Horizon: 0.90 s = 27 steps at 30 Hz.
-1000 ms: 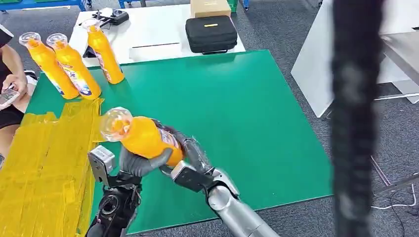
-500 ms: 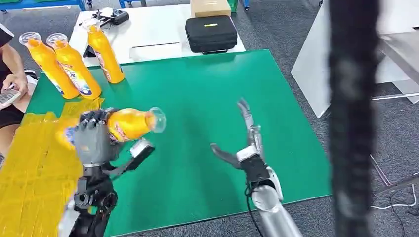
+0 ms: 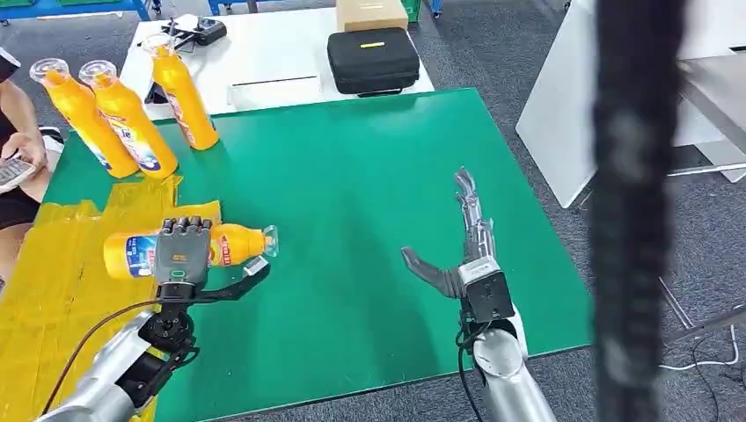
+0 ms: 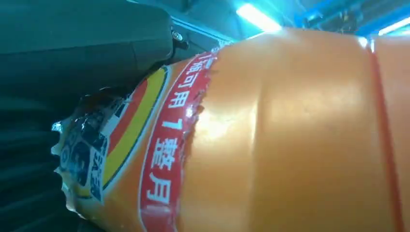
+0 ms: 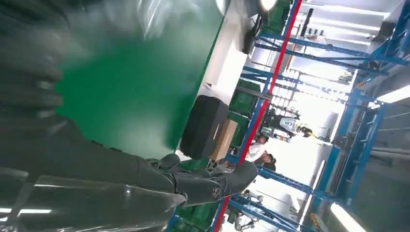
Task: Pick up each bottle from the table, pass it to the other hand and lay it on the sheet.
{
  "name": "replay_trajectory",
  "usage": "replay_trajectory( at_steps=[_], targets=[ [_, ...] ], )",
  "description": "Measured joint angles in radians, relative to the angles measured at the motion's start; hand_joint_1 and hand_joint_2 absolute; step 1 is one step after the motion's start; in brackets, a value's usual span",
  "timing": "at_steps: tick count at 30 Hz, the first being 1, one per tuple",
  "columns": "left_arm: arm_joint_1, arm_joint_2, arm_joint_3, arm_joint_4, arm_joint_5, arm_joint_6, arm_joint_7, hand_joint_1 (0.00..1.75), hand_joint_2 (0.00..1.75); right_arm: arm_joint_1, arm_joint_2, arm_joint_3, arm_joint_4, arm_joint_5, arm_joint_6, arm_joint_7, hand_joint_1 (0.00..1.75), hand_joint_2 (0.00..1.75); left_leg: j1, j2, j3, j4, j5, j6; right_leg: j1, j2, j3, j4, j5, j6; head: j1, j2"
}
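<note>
Our left hand (image 3: 182, 251) grips the orange bottle (image 3: 132, 253) around its middle, fingers wrapped over the label. The bottle lies almost flat, its long axis across us, with the cap toward the green table (image 3: 369, 176) and the base over the yellow sheet (image 3: 62, 290). Our right hand (image 3: 462, 255) has its fingers spread with nothing in them, well apart. We judge the lowering belongs to the left hand.
</note>
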Motion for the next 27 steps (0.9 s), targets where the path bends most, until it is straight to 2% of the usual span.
replay_trajectory(
  at_steps=[15,19,24,25,26,27],
  targets=[
    [-0.02,0.0,-0.023,0.087,0.0,-0.008,-0.014,1.75,1.75,0.0,-0.003,0.0,0.0,0.0,0.0,0.0,0.0,1.75,0.0,0.0,0.0,0.0,0.0,0.0,0.0,0.0,0.0,0.0,0.0,0.0,0.0,0.0],
    [-0.02,-0.006,0.029,0.128,0.0,-0.024,-0.094,1.75,1.75,0.0,-0.003,0.0,0.0,0.002,0.003,0.004,0.0,1.75,0.0,0.0,-0.001,0.0,0.0,0.0,0.0,0.0,0.0,0.0,0.0,0.0,0.0,0.0],
    [-0.018,-0.016,0.106,0.167,0.003,-0.022,-0.083,1.75,1.75,0.007,0.001,0.0,-0.002,0.042,0.016,0.025,0.0,1.75,0.0,0.0,0.0,0.0,0.0,0.0,0.0,0.0,0.0,0.0,0.0,0.0,0.0,0.0],
    [-0.017,-0.016,0.122,0.171,0.003,-0.02,-0.07,1.5,1.75,0.013,0.003,0.0,-0.003,0.052,0.02,0.027,0.0,1.75,0.0,0.0,0.0,0.0,0.0,0.0,0.0,0.0,0.0,0.0,0.0,0.0,0.0,0.0],
    [-0.015,-0.016,0.137,0.174,0.003,-0.016,-0.056,0.0,1.75,0.018,0.004,0.0,-0.004,0.057,0.023,0.032,0.0,1.75,0.0,0.0,0.0,0.0,0.0,0.0,0.0,0.0,0.0,0.0,0.0,0.0,0.0,0.0],
    [-0.013,-0.016,0.15,0.177,0.003,-0.007,-0.032,0.0,1.75,0.022,0.006,0.0,-0.005,0.063,0.026,0.035,0.0,1.75,0.0,0.0,-0.001,0.0,0.0,0.0,0.0,0.0,0.0,0.0,0.0,0.0,0.0,0.0]
  ],
)
